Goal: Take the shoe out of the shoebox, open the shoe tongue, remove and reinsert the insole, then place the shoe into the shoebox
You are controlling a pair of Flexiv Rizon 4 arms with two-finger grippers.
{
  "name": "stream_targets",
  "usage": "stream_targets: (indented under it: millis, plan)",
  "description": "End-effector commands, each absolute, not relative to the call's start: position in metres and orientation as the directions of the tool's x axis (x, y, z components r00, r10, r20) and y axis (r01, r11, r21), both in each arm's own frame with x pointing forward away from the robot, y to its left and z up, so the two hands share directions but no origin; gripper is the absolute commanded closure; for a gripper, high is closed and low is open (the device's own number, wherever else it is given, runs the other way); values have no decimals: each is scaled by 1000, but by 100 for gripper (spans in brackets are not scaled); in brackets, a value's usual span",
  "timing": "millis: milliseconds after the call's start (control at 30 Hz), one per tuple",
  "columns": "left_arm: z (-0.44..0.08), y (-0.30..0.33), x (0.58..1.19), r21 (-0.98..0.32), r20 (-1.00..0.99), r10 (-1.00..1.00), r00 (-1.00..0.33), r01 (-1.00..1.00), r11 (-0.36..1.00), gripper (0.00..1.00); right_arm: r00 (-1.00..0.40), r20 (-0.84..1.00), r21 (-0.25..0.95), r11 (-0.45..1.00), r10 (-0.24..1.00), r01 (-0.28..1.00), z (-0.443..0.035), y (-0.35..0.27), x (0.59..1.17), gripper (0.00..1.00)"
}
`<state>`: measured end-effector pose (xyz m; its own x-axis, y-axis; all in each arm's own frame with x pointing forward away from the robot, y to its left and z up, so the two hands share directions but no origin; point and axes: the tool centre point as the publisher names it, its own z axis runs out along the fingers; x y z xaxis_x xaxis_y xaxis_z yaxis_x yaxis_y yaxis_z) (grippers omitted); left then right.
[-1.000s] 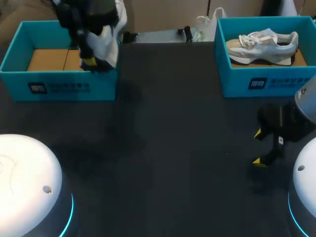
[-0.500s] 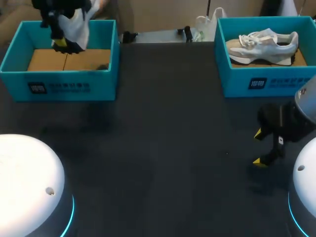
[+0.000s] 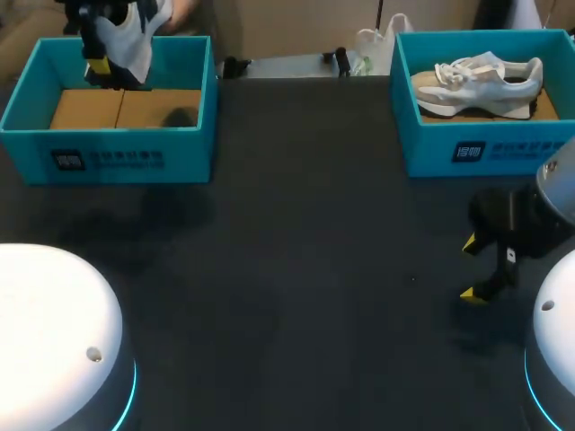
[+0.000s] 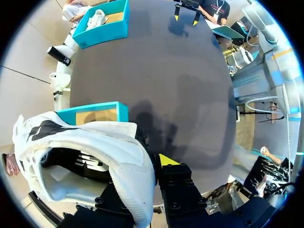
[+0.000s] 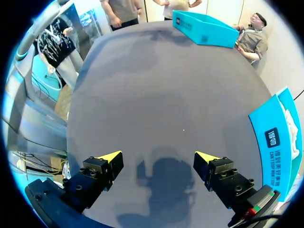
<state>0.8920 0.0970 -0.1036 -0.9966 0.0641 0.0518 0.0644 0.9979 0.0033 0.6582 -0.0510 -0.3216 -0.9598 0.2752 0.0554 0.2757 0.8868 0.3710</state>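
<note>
Item: white shoe, carried clear above the left box at the bench's far left corner, touching neither wall nor floor. Left tool clamped on the shoe's side wall, one finger apparently inside the opening, a grip that probably suits lifting it free. Long axis hangs steep, nearer upright than level; which end points down cannot be told. Judged step: shoe coming out of its box, tongue and insole untouched. Right tool: fingers apart, holding nothing, poised over bare bench near the right edge, likely waiting to help. Right box holds a second shoe, lying level.
</note>
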Motion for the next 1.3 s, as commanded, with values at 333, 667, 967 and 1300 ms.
stream_targets:
  millis: [333,667,967,1300]
  plan:
    - [-123,199,1000,23,69,-43,-997,-41,999,100,-959,53,369,887,277,277,-321,-51,657,0]
    - [-138,249,1031,58,21,14,-1000,15,998,100,-959,53,369,887,277,277,-321,-51,657,0]
    - [-151,267,1021,19,8,354,-935,355,935,100,-959,53,369,887,277,277,-321,-51,657,0]
    - [-156,281,1022,73,40,479,-877,480,874,100,-959,53,369,887,277,277,-321,-51,657,0]
